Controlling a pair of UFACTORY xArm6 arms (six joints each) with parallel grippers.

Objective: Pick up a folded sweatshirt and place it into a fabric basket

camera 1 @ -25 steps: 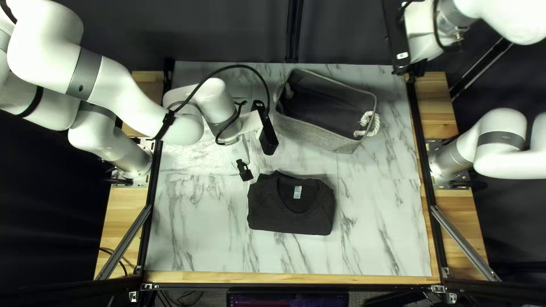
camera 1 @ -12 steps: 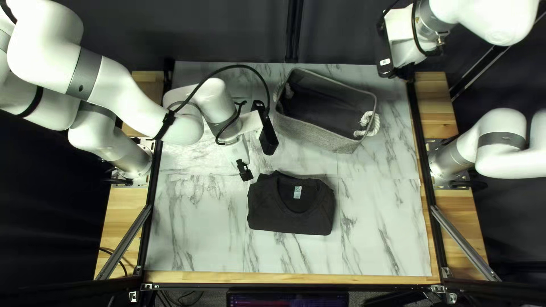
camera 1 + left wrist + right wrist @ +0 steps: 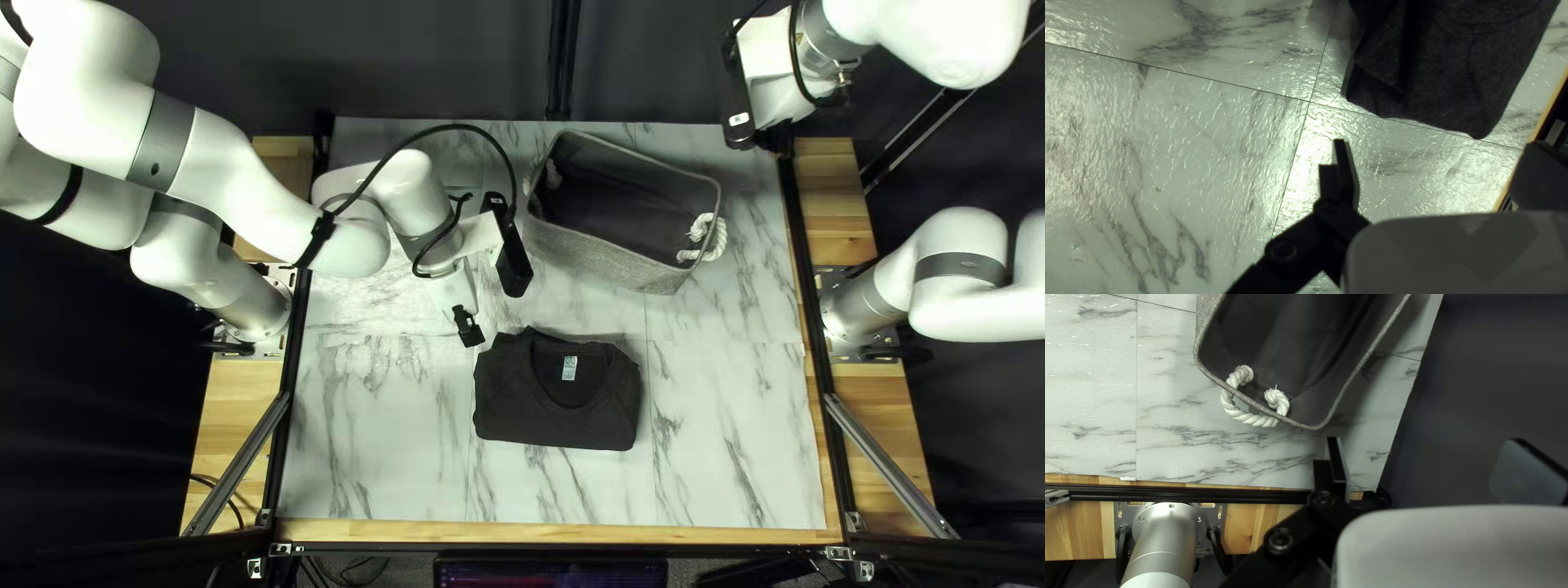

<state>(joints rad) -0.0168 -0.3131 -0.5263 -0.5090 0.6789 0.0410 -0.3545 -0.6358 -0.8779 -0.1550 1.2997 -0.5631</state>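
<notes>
Sweatshirt [image 3: 555, 423] shows its label [image 3: 569, 368] only in the top left view, left hand [image 3: 468, 326] and right hand [image 3: 776, 133] gaping wide, empty

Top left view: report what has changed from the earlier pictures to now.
My right hand has shifted a little toward that view's left, closer to the basket. Nothing has visibly been taken hold of or let go. The basket, the folded sweatshirt and my left hand stayed put.

And here, just below centre in the top left view, I spot a pale label [image 3: 569, 368] inside the sweatshirt [image 3: 555, 423]; upper right, a white sticker [image 3: 739, 119] on my right arm [image 3: 893, 38]. I can read neither!
</notes>
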